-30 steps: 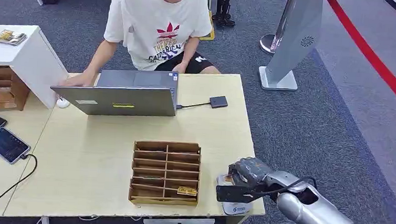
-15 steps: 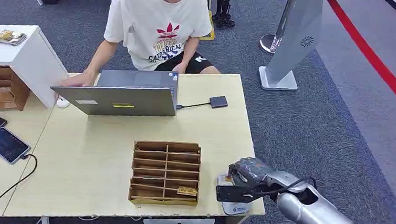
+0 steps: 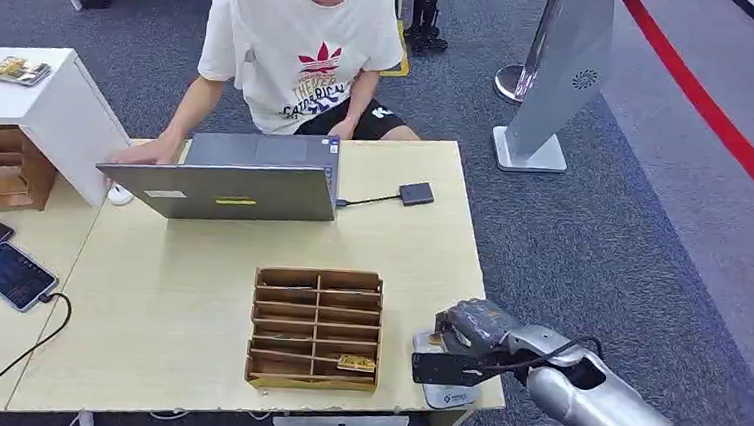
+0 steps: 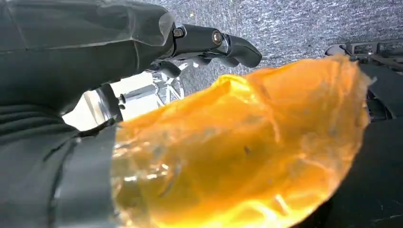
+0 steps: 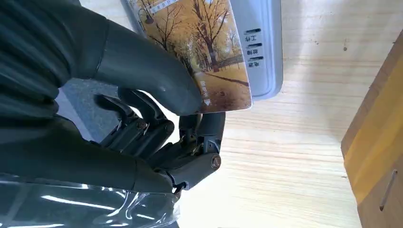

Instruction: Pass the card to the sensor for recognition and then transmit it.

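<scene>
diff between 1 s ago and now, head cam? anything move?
No. The right hand, gripping the autumn-tree photo card, stayed still on the grey card reader at the table's front right corner; nothing was taken hold of or let go. The wooden slotted card organiser, the silver laptop and the person in the white T-shirt stayed put.

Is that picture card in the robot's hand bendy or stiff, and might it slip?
The card looks flat and unbent under the right hand's thumb, so probably stiff. It seems thin, likely light. Its printed face looks smooth, so it might slide over the grey sensor.
</scene>
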